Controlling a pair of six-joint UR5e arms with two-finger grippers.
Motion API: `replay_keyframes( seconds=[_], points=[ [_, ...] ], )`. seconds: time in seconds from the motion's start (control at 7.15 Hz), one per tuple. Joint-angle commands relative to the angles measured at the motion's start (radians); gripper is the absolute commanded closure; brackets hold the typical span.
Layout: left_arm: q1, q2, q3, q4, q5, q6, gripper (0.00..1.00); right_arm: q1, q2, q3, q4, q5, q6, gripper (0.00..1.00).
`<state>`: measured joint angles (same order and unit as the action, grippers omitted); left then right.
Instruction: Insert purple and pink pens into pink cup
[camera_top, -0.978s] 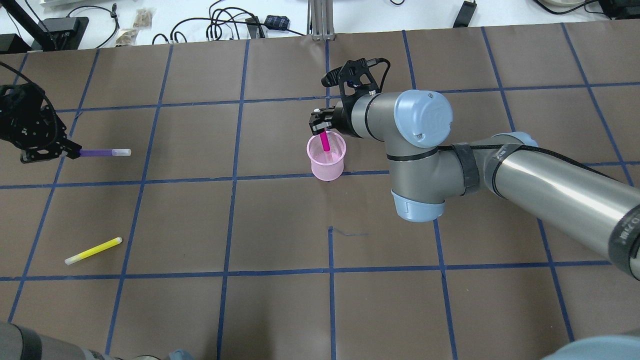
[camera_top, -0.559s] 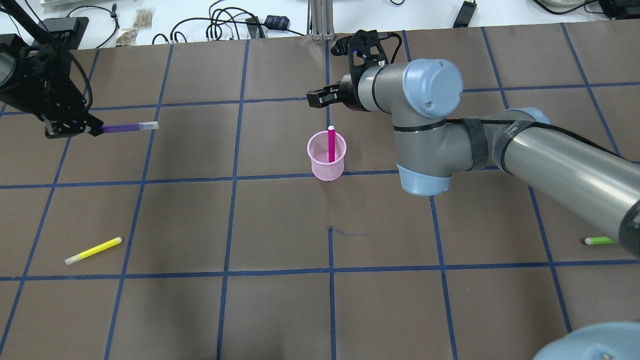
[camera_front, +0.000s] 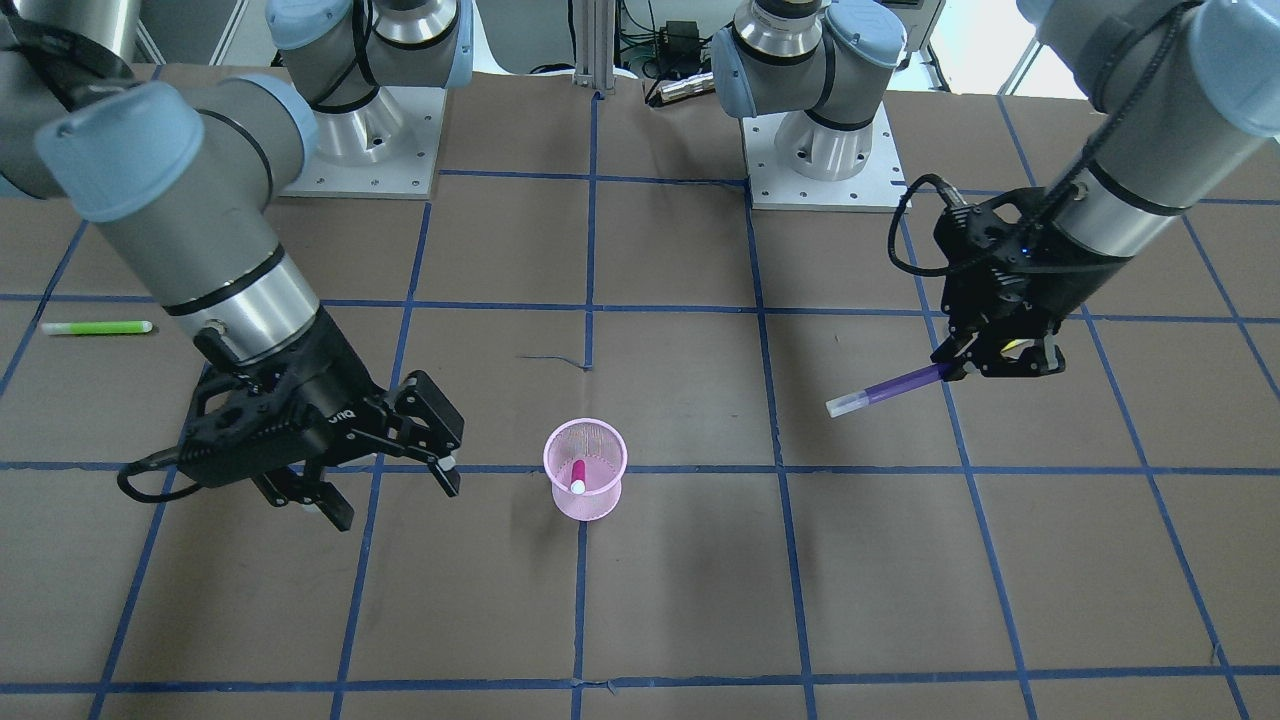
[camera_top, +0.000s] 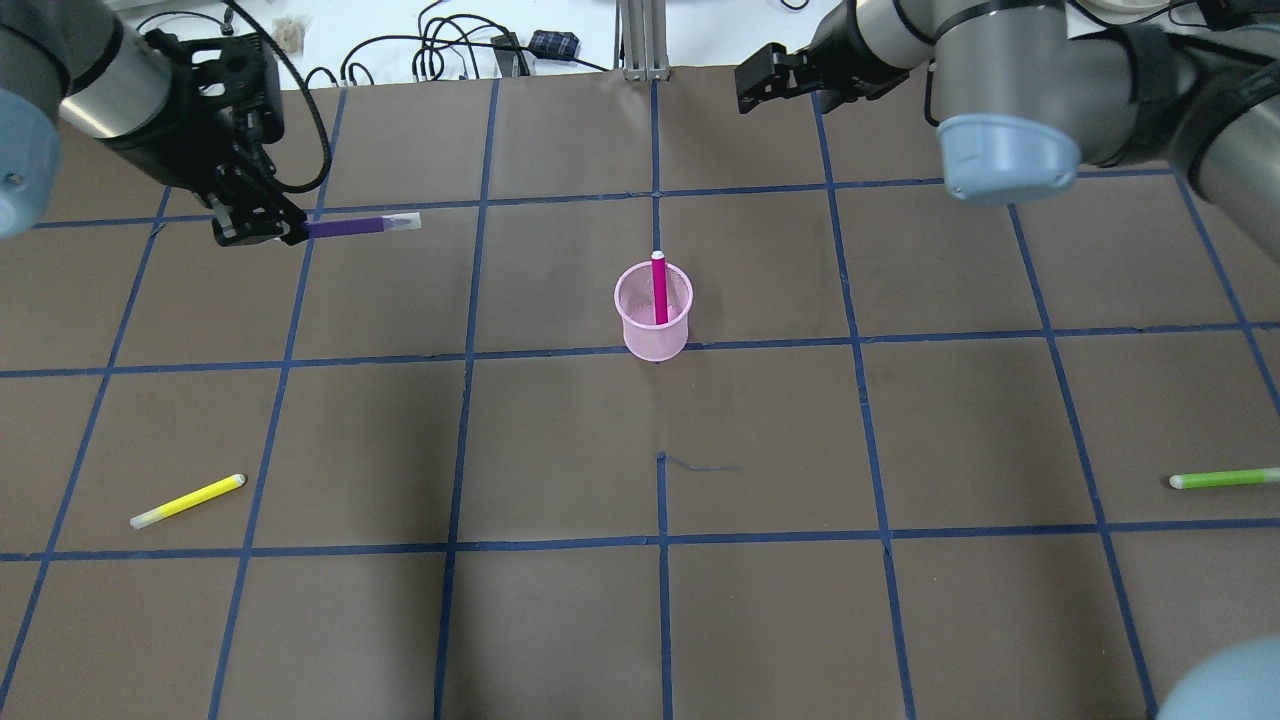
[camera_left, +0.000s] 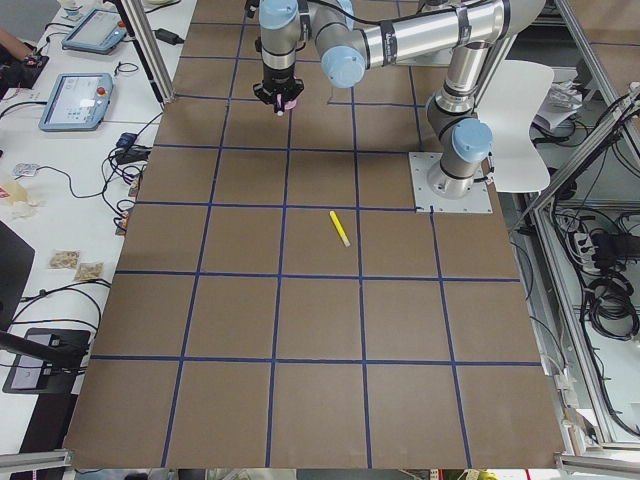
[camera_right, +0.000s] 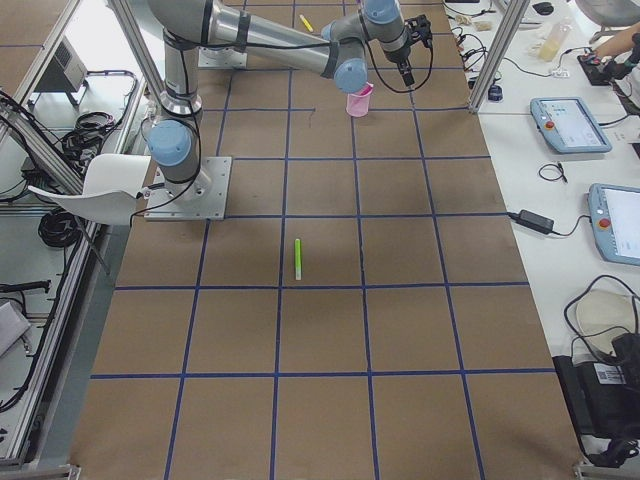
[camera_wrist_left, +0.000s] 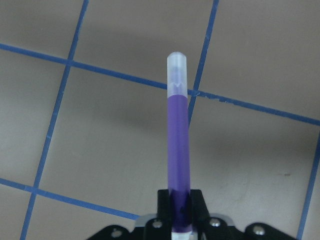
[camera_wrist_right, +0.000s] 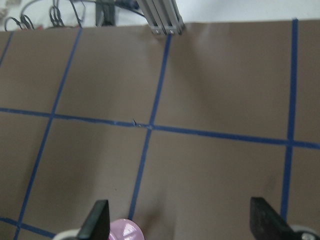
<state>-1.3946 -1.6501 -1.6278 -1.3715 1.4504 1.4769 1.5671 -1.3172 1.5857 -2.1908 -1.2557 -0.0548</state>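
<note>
The pink mesh cup (camera_top: 648, 340) stands upright mid-table, also in the front view (camera_front: 603, 497). The pink pen (camera_top: 659, 290) stands inside it, white tip up (camera_front: 578, 486). My left gripper (camera_top: 262, 226) is shut on the purple pen (camera_top: 358, 227), held level above the table, left of the cup, clear cap pointing toward it. The pen shows in the front view (camera_front: 888, 389) and the left wrist view (camera_wrist_left: 178, 145). My right gripper (camera_top: 762, 84) is open and empty, raised behind and right of the cup (camera_front: 395, 490). The cup's rim (camera_wrist_right: 126, 230) sits at the right wrist view's bottom edge.
A yellow pen (camera_top: 187, 500) lies at the front left of the table. A green pen (camera_top: 1225, 479) lies at the right edge, also in the front view (camera_front: 95, 327). Cables and an aluminium post (camera_top: 636, 40) lie beyond the mat's far edge.
My right gripper let go of the pink pen, which now stands in the cup, and rose back and to the right. My left gripper lifted the purple pen and carried it toward the cup.
</note>
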Motion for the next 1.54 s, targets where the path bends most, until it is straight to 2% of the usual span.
replay_keyframes(
  seconds=[0.0, 0.14, 0.42, 0.56, 0.7, 1.12, 1.4],
  points=[
    [-0.172, -0.020, 0.006, 0.084, 0.139, -0.178, 1.00, -0.025, -0.121, -0.018, 0.352, -0.178, -0.003, 0.00],
    [-0.266, -0.040, 0.005, 0.167, 0.233, -0.235, 1.00, -0.027, -0.167, -0.019, 0.452, -0.224, -0.005, 0.00],
    [-0.407, -0.094, 0.003, 0.221, 0.437, -0.265, 1.00, -0.024, -0.284, -0.009, 0.686, -0.296, -0.010, 0.00],
    [-0.462, -0.118, 0.002, 0.238, 0.505, -0.268, 1.00, -0.022, -0.299, -0.015, 0.728, -0.357, -0.011, 0.00],
    [-0.513, -0.147, -0.001, 0.259, 0.595, -0.265, 1.00, -0.021, -0.291, -0.024, 0.712, -0.399, -0.011, 0.00],
    [-0.673, -0.241, -0.007, 0.345, 0.756, -0.267, 1.00, -0.019, -0.209, -0.082, 0.607, -0.386, -0.011, 0.00],
    [-0.750, -0.302, -0.004, 0.356, 0.893, -0.253, 1.00, -0.021, -0.194, -0.105, 0.609, -0.375, -0.036, 0.00]
  ],
)
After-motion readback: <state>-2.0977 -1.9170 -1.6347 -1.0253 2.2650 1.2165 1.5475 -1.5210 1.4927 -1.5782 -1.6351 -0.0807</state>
